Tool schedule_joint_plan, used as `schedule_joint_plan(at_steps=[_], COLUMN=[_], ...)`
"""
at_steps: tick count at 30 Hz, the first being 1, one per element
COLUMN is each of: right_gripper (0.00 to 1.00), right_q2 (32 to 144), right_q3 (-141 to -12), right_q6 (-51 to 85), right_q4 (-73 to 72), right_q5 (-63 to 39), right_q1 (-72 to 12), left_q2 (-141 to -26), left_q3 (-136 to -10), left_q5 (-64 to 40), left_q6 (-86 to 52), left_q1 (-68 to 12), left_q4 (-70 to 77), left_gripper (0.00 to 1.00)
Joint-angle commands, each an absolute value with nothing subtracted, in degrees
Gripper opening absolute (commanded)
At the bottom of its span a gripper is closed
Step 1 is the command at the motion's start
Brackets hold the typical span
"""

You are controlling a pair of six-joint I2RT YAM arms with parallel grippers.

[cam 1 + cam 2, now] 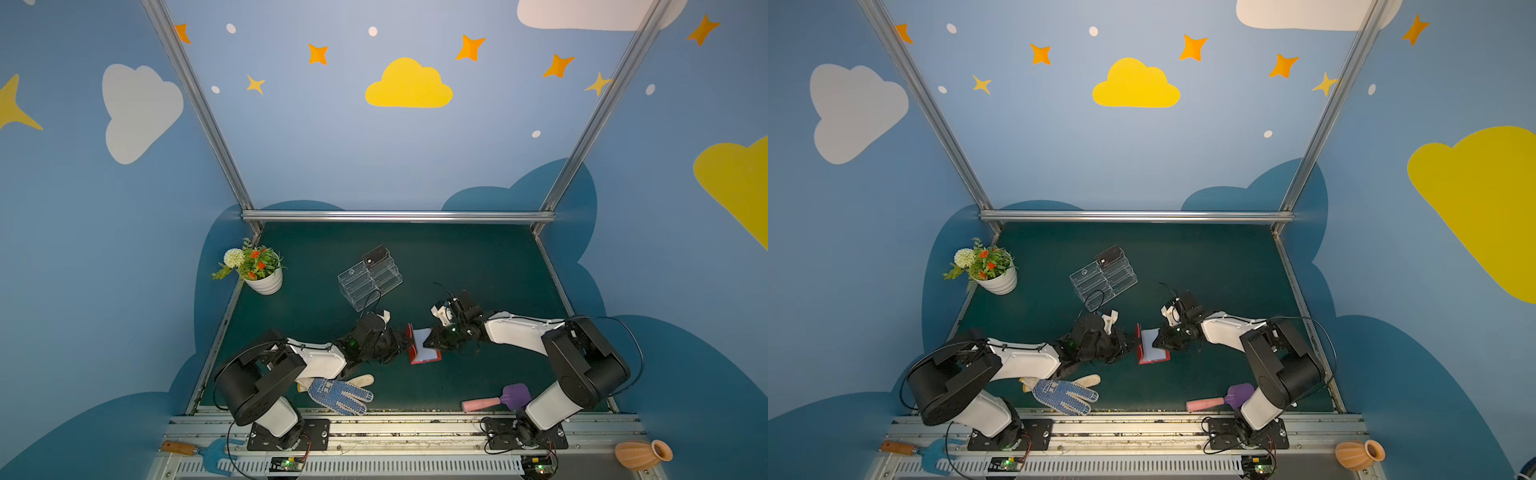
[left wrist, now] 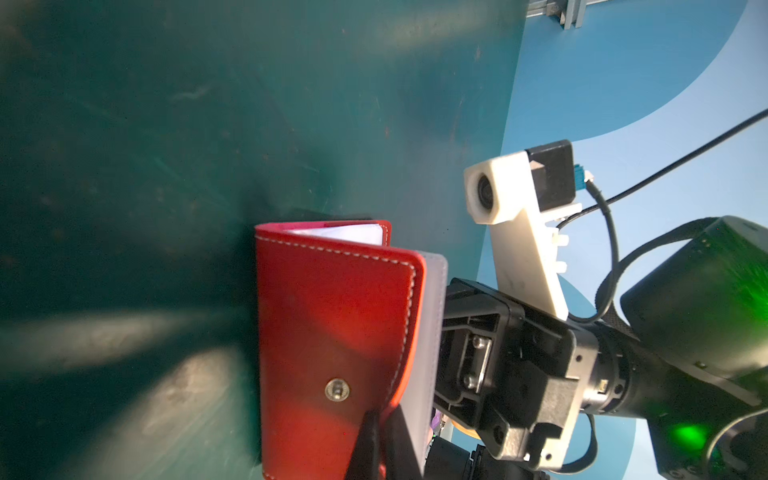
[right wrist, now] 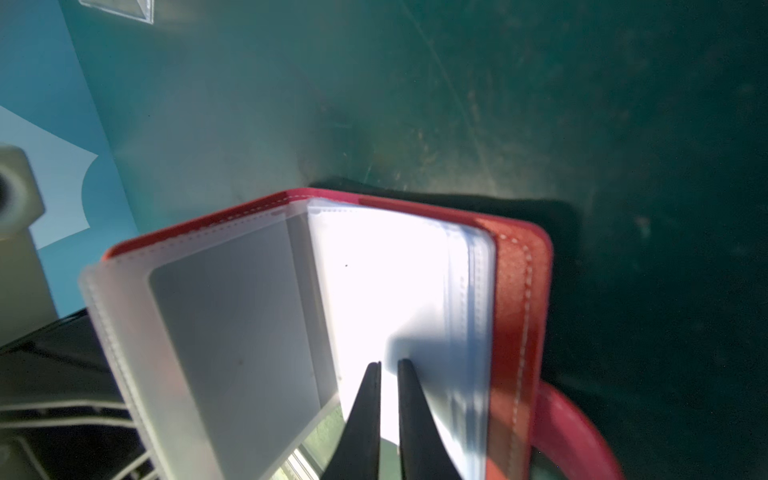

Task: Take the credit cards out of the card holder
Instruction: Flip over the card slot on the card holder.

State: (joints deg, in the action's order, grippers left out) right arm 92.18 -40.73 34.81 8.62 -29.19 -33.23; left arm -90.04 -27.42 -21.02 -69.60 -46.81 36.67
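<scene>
The red card holder (image 1: 428, 360) lies open mid-table, seen in both top views. One red cover (image 2: 332, 311) stands lifted, with my left gripper (image 2: 384, 419) shut on its edge. The pale sleeves (image 3: 395, 270) are fanned open and show a grey card in one of them. My right gripper (image 3: 390, 365) hovers over the sleeves from the other side, its fingers a narrow gap apart with nothing between them. One dark credit card (image 1: 374, 254) stands in the top tier of the clear acrylic stand (image 1: 370, 278) farther back.
A white flower pot (image 1: 264, 270) sits at the back left. A blue-dotted glove (image 1: 340, 392) lies by the left arm's base and a purple scoop with a pink handle (image 1: 498, 399) by the right one. A clay vase (image 1: 642, 455) and a hand fork (image 1: 208, 451) lie off the mat.
</scene>
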Motion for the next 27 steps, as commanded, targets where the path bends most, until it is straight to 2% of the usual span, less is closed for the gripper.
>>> schedule_joint_plan(at_steps=[1,11,22,27], right_gripper=[0.14,0.18,0.21,0.25], right_q2=[92.1,91.3,90.5,89.9], right_q3=[-38.8,-38.8,-38.8,-39.1], right_q6=[35.3,35.7,35.7,36.4], right_q4=[11.6,12.5,14.1,15.7], right_q5=[-26.5,-26.1,-25.2,-24.3], right_q1=[-32.7,-32.3,-31.6,-31.6], left_q2=[-91.8,-93.9,-83.3,-81.2], left_q3=[-28.3,-29.0,-23.3,-22.1], left_q5=[-22.0,-21.7,-14.9,-13.2], left_q6=[-67.9,-67.3,-67.0,-66.4], left_q1=[-47.2,-47.1,-46.0,-45.9], left_q4=[34.2,33.8,27.5,23.8], left_gripper=[0.04,0.04,0.04,0.04])
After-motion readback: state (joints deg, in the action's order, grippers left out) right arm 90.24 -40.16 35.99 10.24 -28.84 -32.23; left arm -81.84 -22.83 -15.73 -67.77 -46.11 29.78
